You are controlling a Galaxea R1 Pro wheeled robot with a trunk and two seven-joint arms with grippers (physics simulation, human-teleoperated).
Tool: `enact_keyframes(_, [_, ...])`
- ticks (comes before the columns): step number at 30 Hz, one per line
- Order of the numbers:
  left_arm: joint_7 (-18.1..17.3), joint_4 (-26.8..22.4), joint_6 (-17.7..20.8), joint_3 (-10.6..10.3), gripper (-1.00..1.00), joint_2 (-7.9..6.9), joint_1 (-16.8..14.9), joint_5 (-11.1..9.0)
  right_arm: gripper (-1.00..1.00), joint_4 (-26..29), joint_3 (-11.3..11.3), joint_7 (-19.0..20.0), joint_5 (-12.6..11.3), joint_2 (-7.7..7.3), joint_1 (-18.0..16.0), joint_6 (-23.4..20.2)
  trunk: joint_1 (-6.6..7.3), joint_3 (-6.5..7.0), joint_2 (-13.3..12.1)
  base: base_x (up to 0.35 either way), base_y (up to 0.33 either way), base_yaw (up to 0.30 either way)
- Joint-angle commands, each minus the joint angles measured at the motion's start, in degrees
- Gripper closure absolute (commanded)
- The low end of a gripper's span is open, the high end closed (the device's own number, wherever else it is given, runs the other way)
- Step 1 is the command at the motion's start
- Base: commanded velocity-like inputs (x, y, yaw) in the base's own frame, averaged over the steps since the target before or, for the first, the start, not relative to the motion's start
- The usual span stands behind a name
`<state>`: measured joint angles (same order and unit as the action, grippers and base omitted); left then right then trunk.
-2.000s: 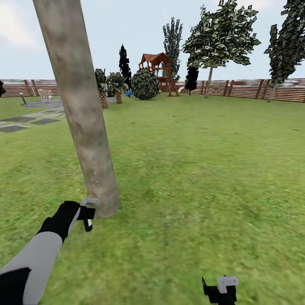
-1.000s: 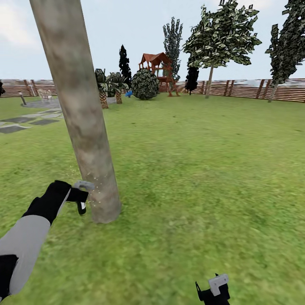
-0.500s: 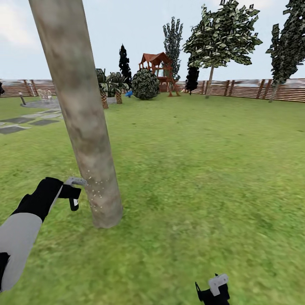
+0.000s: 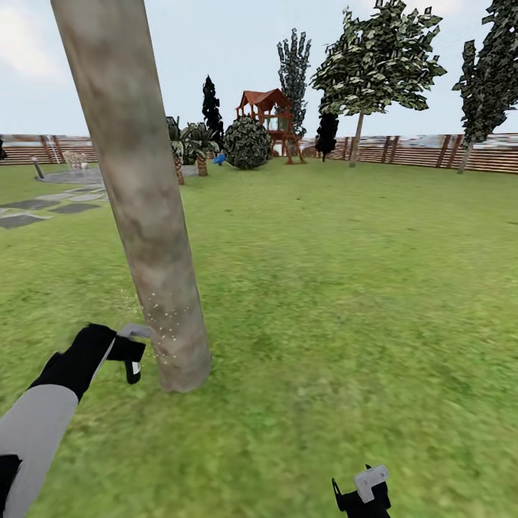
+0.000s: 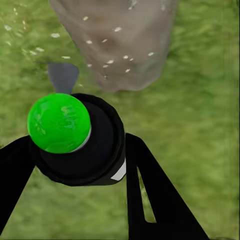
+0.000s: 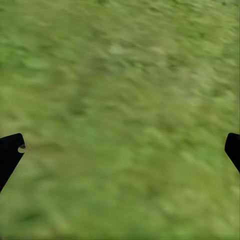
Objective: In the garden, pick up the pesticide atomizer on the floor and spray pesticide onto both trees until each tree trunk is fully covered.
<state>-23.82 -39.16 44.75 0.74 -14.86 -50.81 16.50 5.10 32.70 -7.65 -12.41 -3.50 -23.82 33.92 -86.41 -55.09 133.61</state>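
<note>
Left gripper [image 4: 134,352] jaws grip the sprayer [image 5: 75,137], nozzle just beside the upright trunk [image 4: 147,216]; right gripper [image 6: 120,150] jaws open.

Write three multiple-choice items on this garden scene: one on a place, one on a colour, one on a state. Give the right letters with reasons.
1. Where is the left gripper?
A. beside the base of the near tree trunk
B. up against the wooden fence
C. over the grey paving

2. What colour is the round top of the atomizer in the left wrist view?
A. red
B. bright green
C. yellow

3. What is the state of the right gripper?
A. shut on a bottle
B. shut on a branch
C. open over bare grass

Answers:
1 A: the head view shows the gripper low beside the trunk, where pale specks dot the bark.
2 B: a bright green ball caps the black body between the fingers.
3 C: its fingertips sit far apart with nothing but grass between them.
</note>
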Motion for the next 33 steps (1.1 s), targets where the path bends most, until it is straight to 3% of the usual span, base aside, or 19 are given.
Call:
enact_keyframes(1, [0.01,0.01,-0.18,0.01,1.0,0.52,0.17,0.59,-1.0,0.0,0.0,0.0,0.01,-0.01,0.0,0.0,0.0,0.0,0.0,0.0,0.0,0.0])
enact_keyframes(4, [0.15,0.04,-0.19,0.07,1.0,1.26,0.38,0.76,-1.0,0.0,0.0,0.01,-0.02,-0.02,0.0,0.0,0.0,0.0,0.0,0.0,0.0,0.0])
enact_keyframes(10, [0.69,0.63,-1.4,1.07,1.0,0.91,2.67,0.92,-1.0,0.05,0.0,0.01,0.0,0.03,0.0,0.0,0.0,0.0,0.0,0.0,-0.108,0.0])
enact_keyframes(14, [1.13,0.71,-3.34,1.15,1.0,2.15,4.54,0.82,-1.0,0.04,0.0,0.02,0.01,0.07,0.0,-0.02,0.0,0.0,0.0,0.0,-0.263,0.0])
enact_keyframes(17, [2.17,2.38,-6.15,2.43,1.0,3.04,5.04,0.68,-1.0,0.02,-0.02,0.08,0.01,0.01,0.0,-0.06,0.0,0.0,0.0,0.0,-0.269,0.0])
enact_keyframes(19, [3.65,4.24,-8.22,4.09,1.0,3.08,5.08,-0.31,-1.0,0.0,-0.06,0.08,0.01,-0.03,0.0,-0.05,0.0,0.0,0.0,0.0,-0.27,0.0])
enact_keyframes(22, [11.55,10.02,-15.83,8.84,1.0,3.01,5.1,-2.51,-1.0,0.07,-0.08,0.09,-0.05,-0.1,0.0,-0.07,0.0,0.0,0.0,0.0,-0.27,0.0])
enact_keyframes(24, [15.0,13.25,-19.46,10.0,1.0,3.0,5.1,-2.84,-1.0,0.08,-0.09,0.09,-0.07,-0.04,0.0,-0.04,0.0,0.0,0.0,0.0,-0.27,0.0])
enact_keyframes(26, [16.21,14.73,-21.38,10.4,1.0,3.01,5.29,-3.2,-1.0,0.08,-0.09,0.09,-0.07,-0.04,0.0,-0.02,0.0,0.0,0.0,0.0,-0.272,0.0])
enact_keyframes(30, [16.51,14.29,-22.13,10.5,1.0,3.21,7.25,-6.15,-1.0,0.08,-0.09,0.04,-0.07,-0.02,0.0,-0.03,0.0,0.0,0.0,0.0,-0.272,0.0])
enact_keyframes(33, [16.58,14.14,-23.59,10.47,1.0,3.23,7.45,-6.51,-1.0,0.08,-0.09,0.03,-0.12,-0.02,0.0,0.0,0.0,0.0,0.0,0.0,-0.273,0.0])
